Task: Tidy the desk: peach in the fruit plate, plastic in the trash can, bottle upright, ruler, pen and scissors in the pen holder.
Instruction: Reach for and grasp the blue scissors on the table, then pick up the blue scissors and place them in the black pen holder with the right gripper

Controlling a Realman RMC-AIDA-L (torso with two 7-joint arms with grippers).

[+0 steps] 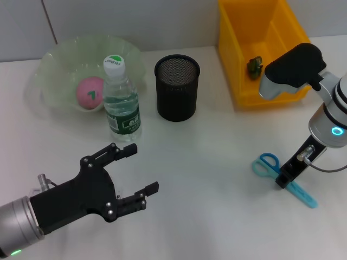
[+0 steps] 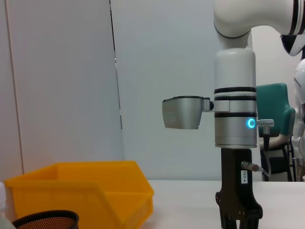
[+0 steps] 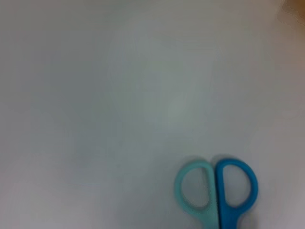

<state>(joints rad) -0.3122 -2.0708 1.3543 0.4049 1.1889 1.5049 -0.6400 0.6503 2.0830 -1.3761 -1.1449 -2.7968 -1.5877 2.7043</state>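
The blue scissors (image 1: 267,164) lie flat on the white desk at the right; their handles also show in the right wrist view (image 3: 217,193). My right gripper (image 1: 283,181) stands straight down on their middle and is part open around them; it also shows in the left wrist view (image 2: 238,217). My left gripper (image 1: 138,173) is open and empty, low over the desk at the front left. The pink peach (image 1: 89,91) lies in the green fruit plate (image 1: 54,59). The bottle (image 1: 122,97) stands upright beside the plate. The black mesh pen holder (image 1: 177,86) stands mid-back. Ruler and pen are out of view.
A yellow bin (image 1: 238,81) stands at the back right with a small dark green object (image 1: 255,65) inside. The bin (image 2: 81,191) and pen holder rim (image 2: 45,220) also show in the left wrist view. The white desk (image 1: 206,157) spreads between the arms.
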